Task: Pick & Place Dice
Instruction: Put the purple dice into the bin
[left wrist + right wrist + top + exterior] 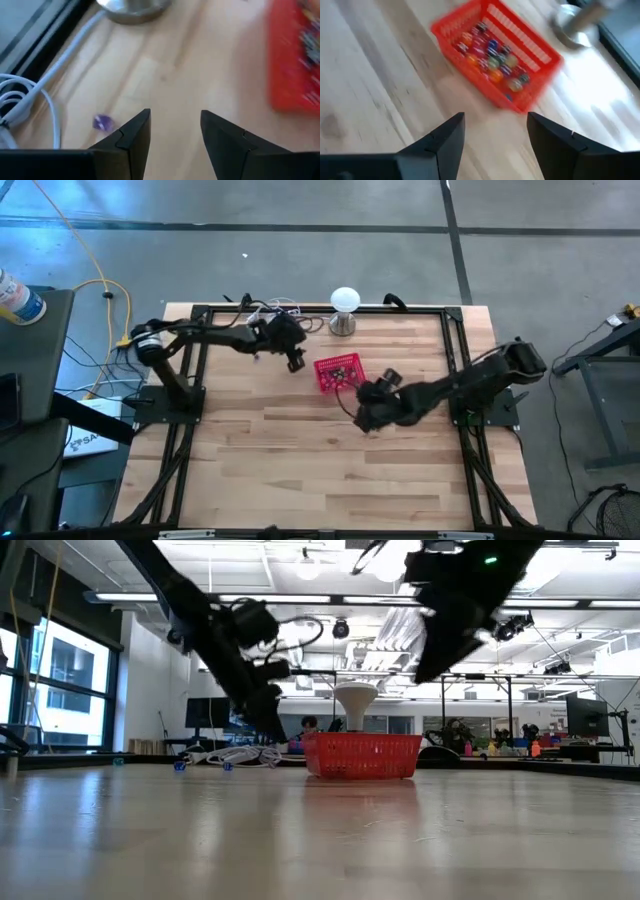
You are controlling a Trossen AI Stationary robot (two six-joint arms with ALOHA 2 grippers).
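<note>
**Stray Die Beside My Left Pincer**

While my left pincer [175,135] hangs released over the table [300,460], a purple die [102,121] lies just beside one finger, near the white cable [30,100]. I should centre over it before closing. My right pincer [495,137], also released, faces the red basket [530,100]; that view shows the dice [490,55] heaped inside most clearly.
</note>
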